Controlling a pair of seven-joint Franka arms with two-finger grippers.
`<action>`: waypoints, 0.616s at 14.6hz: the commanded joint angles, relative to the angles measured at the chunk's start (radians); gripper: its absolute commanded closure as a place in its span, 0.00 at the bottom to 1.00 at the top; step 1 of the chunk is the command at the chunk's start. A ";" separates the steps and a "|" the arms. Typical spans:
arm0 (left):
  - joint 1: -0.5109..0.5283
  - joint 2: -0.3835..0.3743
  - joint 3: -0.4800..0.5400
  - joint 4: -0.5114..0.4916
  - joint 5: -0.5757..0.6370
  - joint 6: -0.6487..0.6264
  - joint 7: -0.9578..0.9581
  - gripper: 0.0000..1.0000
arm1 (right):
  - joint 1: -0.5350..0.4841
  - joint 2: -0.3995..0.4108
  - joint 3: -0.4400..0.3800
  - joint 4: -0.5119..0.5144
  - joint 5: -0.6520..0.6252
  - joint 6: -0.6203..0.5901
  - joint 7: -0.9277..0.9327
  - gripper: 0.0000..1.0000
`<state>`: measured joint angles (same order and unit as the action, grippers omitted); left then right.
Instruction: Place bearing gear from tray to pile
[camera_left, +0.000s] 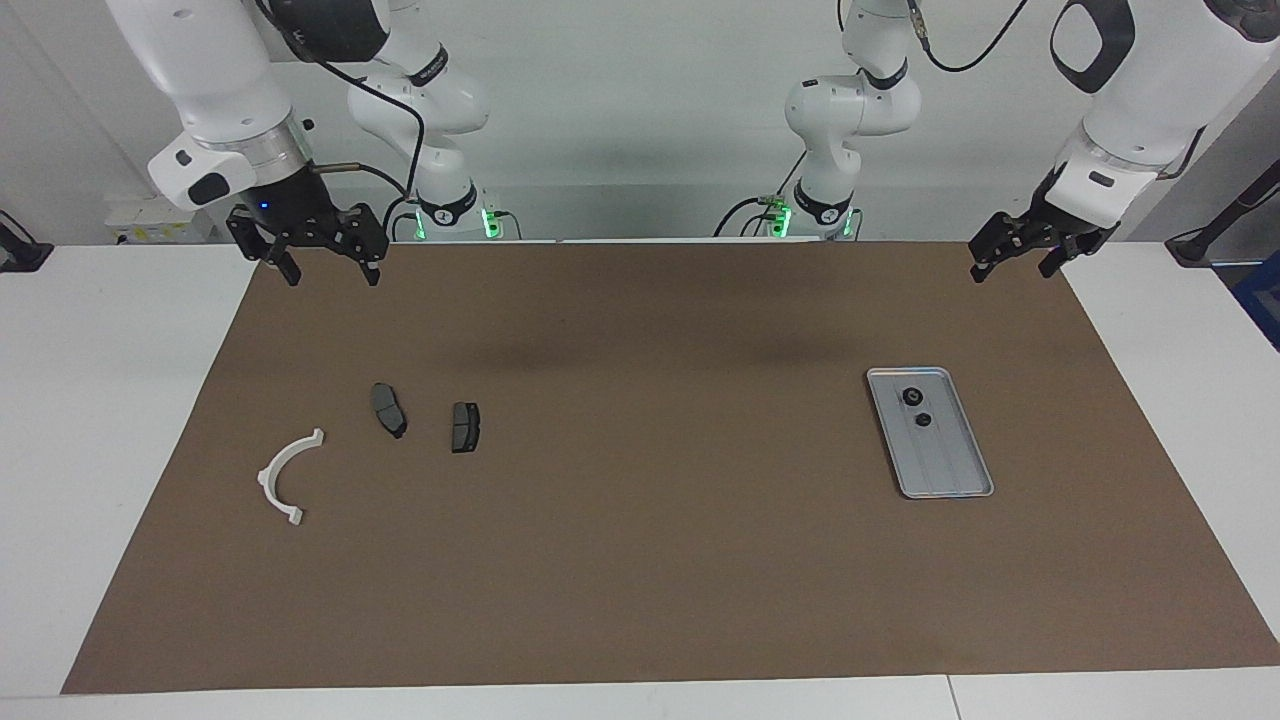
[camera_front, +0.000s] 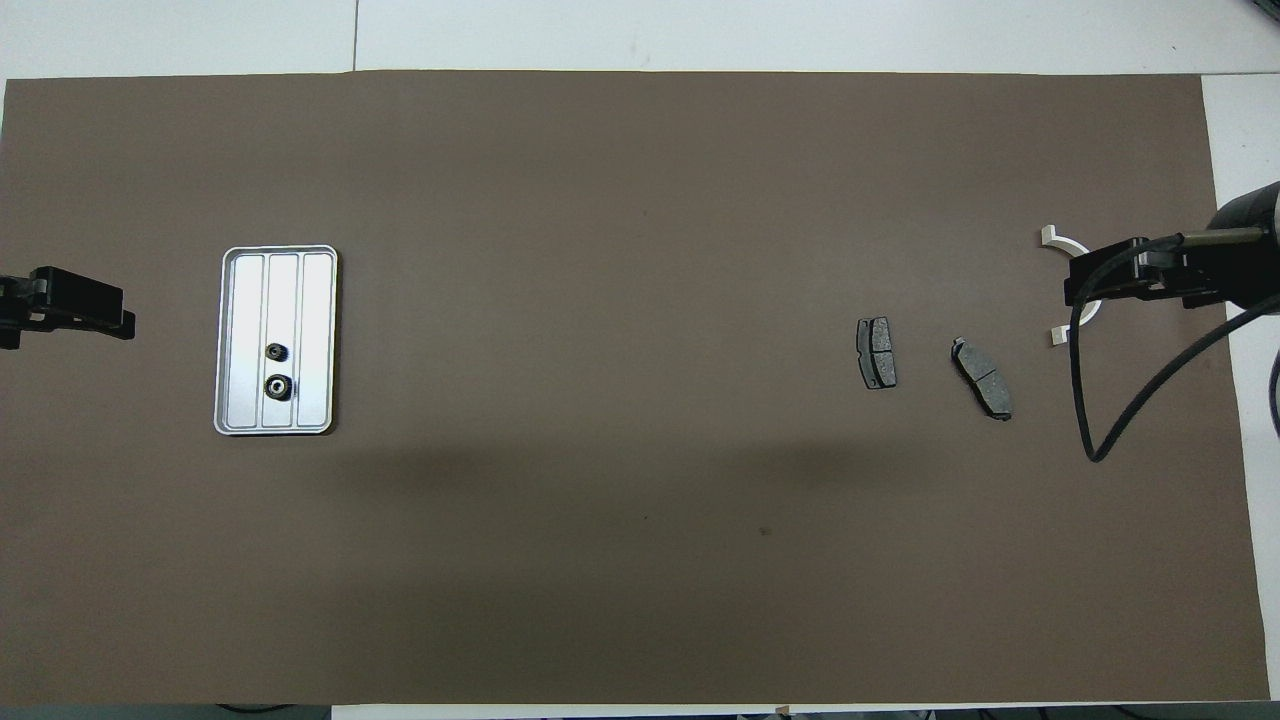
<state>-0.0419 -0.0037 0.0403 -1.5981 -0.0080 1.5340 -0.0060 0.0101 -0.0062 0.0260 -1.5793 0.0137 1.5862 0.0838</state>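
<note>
Bearing gears number two: one bearing gear and a second bearing gear lie in the single tray, in its middle groove, toward the end nearer the robots. Both are round and lie flat, so no heading can be told. The tray's long axis runs from 12 to 6 o'clock in the overhead view, where it sits at about 9 o'clock on the brown mat covering the tabletop. At 3 o'clock lies the pile: two dark plates and one white half-ring bracket. The left hand hangs open and empty over the mat's edge near the tray. The right hand hangs open and empty above the mat's edge near the pile.
</note>
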 joint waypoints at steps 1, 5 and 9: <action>-0.003 -0.007 0.003 -0.020 -0.006 -0.012 0.009 0.00 | -0.009 -0.017 0.006 -0.016 -0.008 -0.006 0.013 0.00; -0.038 -0.032 0.003 -0.056 -0.003 -0.009 -0.006 0.00 | -0.007 -0.017 0.006 -0.016 -0.003 0.003 0.019 0.00; -0.039 -0.032 0.003 -0.059 0.002 0.035 -0.022 0.00 | -0.007 -0.015 0.006 -0.016 0.002 0.005 0.019 0.00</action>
<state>-0.0729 -0.0088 0.0353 -1.6243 -0.0086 1.5400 -0.0192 0.0101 -0.0062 0.0260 -1.5792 0.0138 1.5862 0.0849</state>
